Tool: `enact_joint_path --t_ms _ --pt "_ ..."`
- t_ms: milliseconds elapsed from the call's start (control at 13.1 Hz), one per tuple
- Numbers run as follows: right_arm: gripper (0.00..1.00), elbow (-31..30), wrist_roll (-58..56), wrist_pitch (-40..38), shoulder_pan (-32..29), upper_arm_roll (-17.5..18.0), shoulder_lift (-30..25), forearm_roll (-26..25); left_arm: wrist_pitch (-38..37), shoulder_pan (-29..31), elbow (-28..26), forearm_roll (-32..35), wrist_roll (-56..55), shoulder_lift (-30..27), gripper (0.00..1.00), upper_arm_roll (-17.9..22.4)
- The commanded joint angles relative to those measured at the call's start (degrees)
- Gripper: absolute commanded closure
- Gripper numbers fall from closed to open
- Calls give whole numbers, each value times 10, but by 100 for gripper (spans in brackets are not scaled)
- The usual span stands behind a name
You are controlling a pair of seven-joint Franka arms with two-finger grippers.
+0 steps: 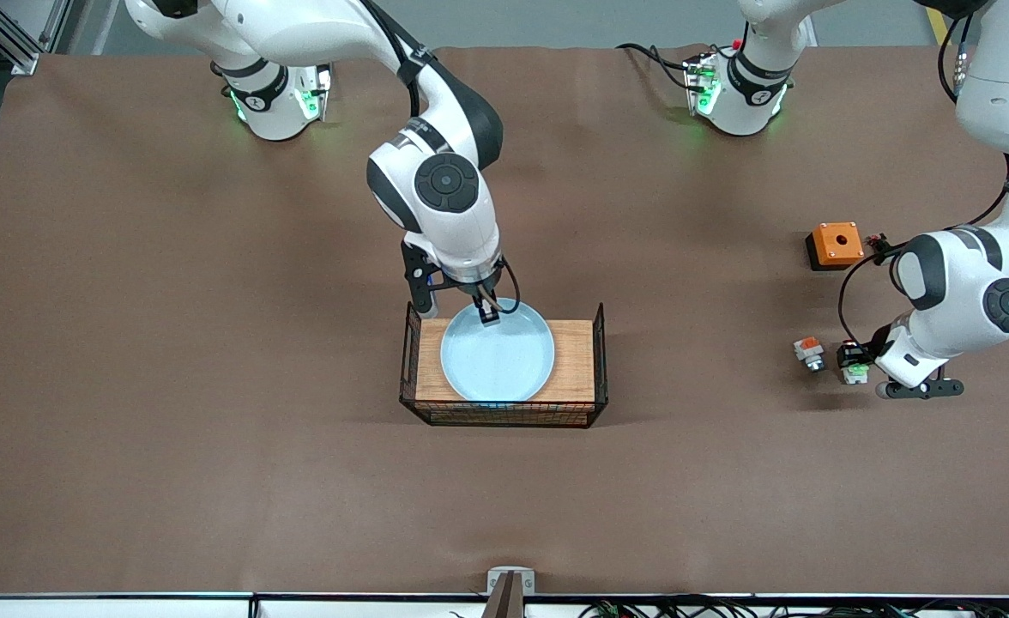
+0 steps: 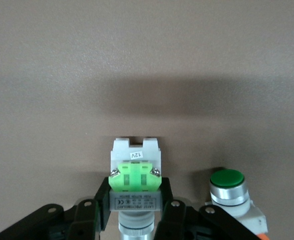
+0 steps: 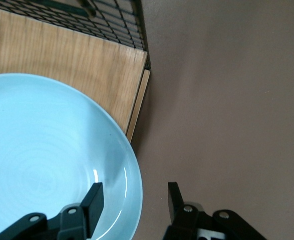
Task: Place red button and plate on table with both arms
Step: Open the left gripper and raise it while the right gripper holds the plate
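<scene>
The pale blue plate lies on a wooden board in the middle of the brown table. My right gripper is at the plate's edge nearest the robots. It is open, one finger over the inside of the plate and the other outside the rim, so the right gripper straddles the rim. Toward the left arm's end, my left gripper sits low at the table, shut on the red button. The left gripper pinches the grey body under the green block of the red button.
The wooden board has black wire mesh ends. A similar small unit with an orange-red block and a green cap lies right beside the held button. An orange box with a round hole stands nearer the robots.
</scene>
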Motion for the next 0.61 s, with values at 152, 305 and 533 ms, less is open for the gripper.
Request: enact_joint_path --t_ms 152,305,533 --pt "56 17 0 9 5 -1 15 -15 9 5 -1 10 16 -11 1 -6" --pt "59 17 0 15 5 -1 19 -15 3 1 1 10 12 -38 0 -9" --pt "71 17 0 22 6 -1 22 -22 -52 0 3 9 8 -105 0 -34"
